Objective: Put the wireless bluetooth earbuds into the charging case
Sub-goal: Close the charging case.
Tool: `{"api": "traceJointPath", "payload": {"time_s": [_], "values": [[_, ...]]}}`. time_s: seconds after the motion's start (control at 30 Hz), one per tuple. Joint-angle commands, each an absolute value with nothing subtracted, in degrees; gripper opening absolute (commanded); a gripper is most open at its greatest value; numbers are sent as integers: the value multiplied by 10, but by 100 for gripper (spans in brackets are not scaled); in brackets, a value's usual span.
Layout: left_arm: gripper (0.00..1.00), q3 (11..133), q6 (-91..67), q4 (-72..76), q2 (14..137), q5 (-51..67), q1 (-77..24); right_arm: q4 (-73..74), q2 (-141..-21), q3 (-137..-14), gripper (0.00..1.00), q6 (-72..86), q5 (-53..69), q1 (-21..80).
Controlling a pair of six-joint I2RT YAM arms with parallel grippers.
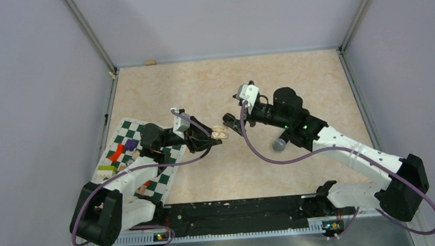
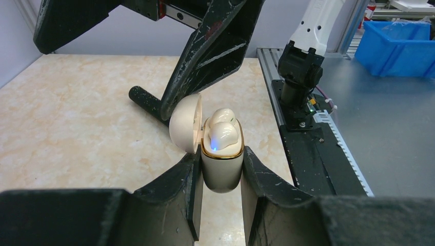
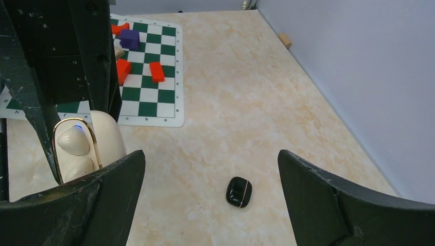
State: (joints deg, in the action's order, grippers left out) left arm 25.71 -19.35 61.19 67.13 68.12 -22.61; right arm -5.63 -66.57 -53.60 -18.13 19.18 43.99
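**Operator:** Earbuds (image 2: pixel 223 130): report location and seating.

**Inspector:** Two cream-white earbuds sit side by side in the wells of the charging case (image 2: pixel 221 177), rounded backs outward. A blue light (image 2: pixel 214 149) glows at the front rim of the case, just below them.

**Operator:** Condition of the left pincer?

**Inspector:** The left pincer (image 2: pixel 220 163) is pinching the charging case by its body, one finger on each side, below the gold rim. The lid (image 2: pixel 185 123) is hinged open and stands off to one side of the opening. The base of the case is clear of the tabletop (image 1: pixel 213 88).

**Operator:** Condition of the right pincer?

**Inspector:** The right pincer (image 3: pixel 210 156) is spread wide and grips nothing. It faces the left pincer from the opposite side. One of its fingers (image 2: pixel 205 61) stands just behind the open lid. The case lies beside that finger, not between the two.

**Operator:** Surroundings, working outward?

**Inspector:**
- A small glossy black case (image 3: pixel 239 192), closed, lies on the tabletop; the right wrist view shows it in the gap of the right pincer.
- A microphone (image 1: pixel 278 145) with a grey round head lies partly under the right arm.
- On the left side of the tabletop, a chequered mat (image 3: pixel 154 100) lies flat. It carries red blocks (image 3: pixel 157 72) and a purple block (image 3: pixel 130 38).
- A small tan piece (image 3: pixel 283 40) rests at the foot of the far wall, well apart from both pincers.
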Motion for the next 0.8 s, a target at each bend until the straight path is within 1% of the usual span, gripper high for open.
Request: {"api": "traceJointPath", "payload": {"time_s": [0.0,0.13,0.3,0.4,0.47,0.67,0.77], "values": [[20,272,-187,623,667,686,-227,-75,-668,-539,99,-202,200,454],[20,273,-183,618,668,684,-228,-44,-660,-540,99,-218,266,460],[20,277,-175,601,670,683,-228,-23,-641,-546,99,-222,301,460],[20,278,-173,596,670,682,-227,-22,-624,-546,99,-229,277,459],[20,279,-172,592,671,678,-228,-30,-613,-546,99,-232,240,452],[20,287,-166,563,681,658,-227,-75,-587,-530,99,-206,160,409],[21,291,-159,539,687,640,-228,-88,-576,-517,99,-205,153,392]]}}
